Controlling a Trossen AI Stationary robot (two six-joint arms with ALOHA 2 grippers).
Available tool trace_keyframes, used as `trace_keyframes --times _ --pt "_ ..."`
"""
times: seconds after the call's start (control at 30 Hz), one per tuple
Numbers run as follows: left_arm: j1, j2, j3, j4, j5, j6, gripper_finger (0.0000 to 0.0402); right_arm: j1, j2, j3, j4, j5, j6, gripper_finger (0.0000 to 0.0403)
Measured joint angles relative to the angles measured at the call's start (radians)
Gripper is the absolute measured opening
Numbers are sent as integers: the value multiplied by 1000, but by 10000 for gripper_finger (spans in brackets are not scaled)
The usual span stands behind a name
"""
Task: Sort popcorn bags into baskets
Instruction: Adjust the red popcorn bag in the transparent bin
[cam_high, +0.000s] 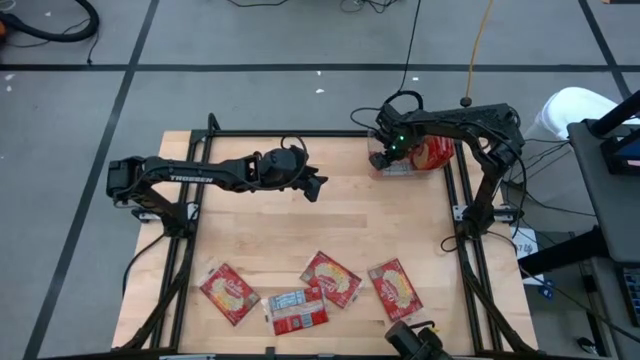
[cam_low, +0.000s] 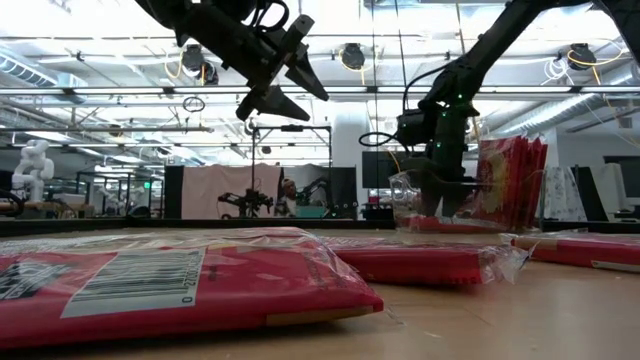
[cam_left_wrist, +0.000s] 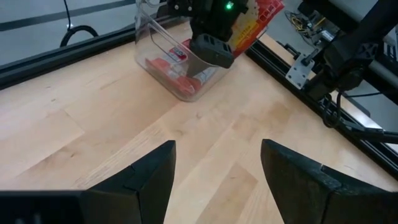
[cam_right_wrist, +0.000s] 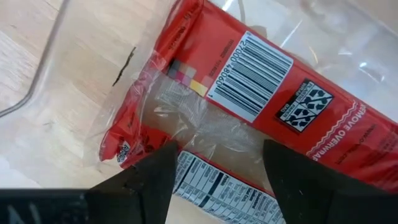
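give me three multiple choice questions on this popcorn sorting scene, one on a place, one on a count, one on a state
1. Where is the clear bin?
A. far right corner of the table
B. near left corner
C. table centre

2. How many popcorn bags lie loose on the near part of the table?
A. one
B. four
C. eight

3. How does the left pincer stand?
A. shut on a bag
B. open, holding nothing
C. shut on the bin

Answers:
1. A, the high view shows the bin at the far right corner, with the right pincer over the packets in it.
2. B, four red packets lie in a row near the front edge in the high view.
3. B, the left wrist view shows bare wood between its spread fingers.
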Motion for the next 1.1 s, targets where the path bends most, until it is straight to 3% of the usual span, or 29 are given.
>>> trace_keyframes --times 0.27,0.67,1.1 --pt "0 0 0 0 0 0 241 7 -8 -2 5 39 -89 231" --pt "-2 0 0 1 2 -4 241 56 -16 -3 30 126 -184 267" --pt "-2 0 0 1 4 -4 241 55 -13 -19 46 119 -187 267"
